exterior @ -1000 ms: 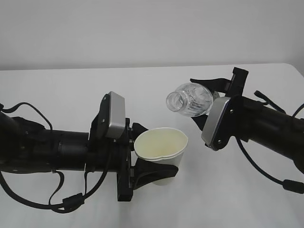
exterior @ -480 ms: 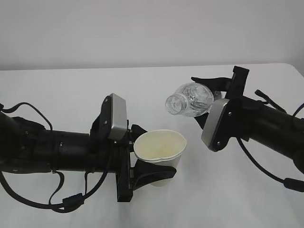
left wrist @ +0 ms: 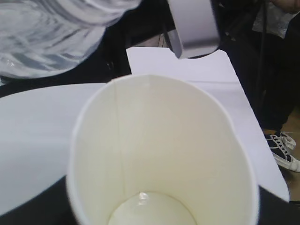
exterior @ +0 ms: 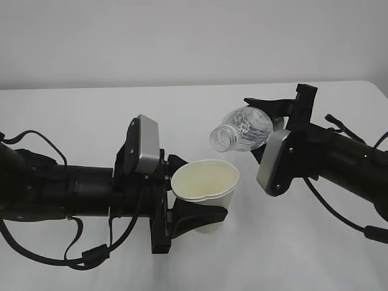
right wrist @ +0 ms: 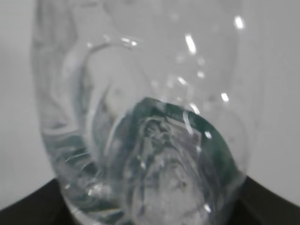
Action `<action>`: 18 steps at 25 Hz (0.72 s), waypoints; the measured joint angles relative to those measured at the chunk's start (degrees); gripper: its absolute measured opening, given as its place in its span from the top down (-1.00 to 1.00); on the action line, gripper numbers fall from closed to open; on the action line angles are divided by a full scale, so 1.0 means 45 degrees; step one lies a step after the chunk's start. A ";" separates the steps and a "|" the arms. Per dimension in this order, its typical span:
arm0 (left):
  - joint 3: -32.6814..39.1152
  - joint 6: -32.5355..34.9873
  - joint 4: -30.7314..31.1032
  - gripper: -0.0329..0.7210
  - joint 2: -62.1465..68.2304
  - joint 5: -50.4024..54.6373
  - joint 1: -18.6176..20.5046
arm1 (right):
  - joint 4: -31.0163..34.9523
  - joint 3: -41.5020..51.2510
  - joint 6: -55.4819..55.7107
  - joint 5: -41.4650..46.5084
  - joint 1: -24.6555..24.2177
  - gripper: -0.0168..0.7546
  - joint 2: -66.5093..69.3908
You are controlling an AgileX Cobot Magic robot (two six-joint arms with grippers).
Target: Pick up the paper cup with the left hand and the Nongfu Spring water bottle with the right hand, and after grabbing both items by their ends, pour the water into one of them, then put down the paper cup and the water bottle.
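You're mid-pour setup: left gripper (exterior: 182, 209) clamped on the paper cup (exterior: 206, 185), right gripper (exterior: 276, 124) clamped on the Nongfu Spring water bottle (exterior: 242, 128), tipped just above the rim, so next tilt further over the cup.

A white table (exterior: 73, 115) is seen under the scene, its top plain and matte, with a pale grey wall (exterior: 182, 36) behind it. In the left wrist view, 1 dark sneaker (left wrist: 283, 150) with white laces is seen on the floor beyond the table's edge.
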 joint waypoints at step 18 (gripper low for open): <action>0.0000 0.0243 -0.0311 -0.27 0.0000 0.0000 0.0000 | 0.0337 0.0000 -0.1319 0.0000 0.0000 -0.26 0.0000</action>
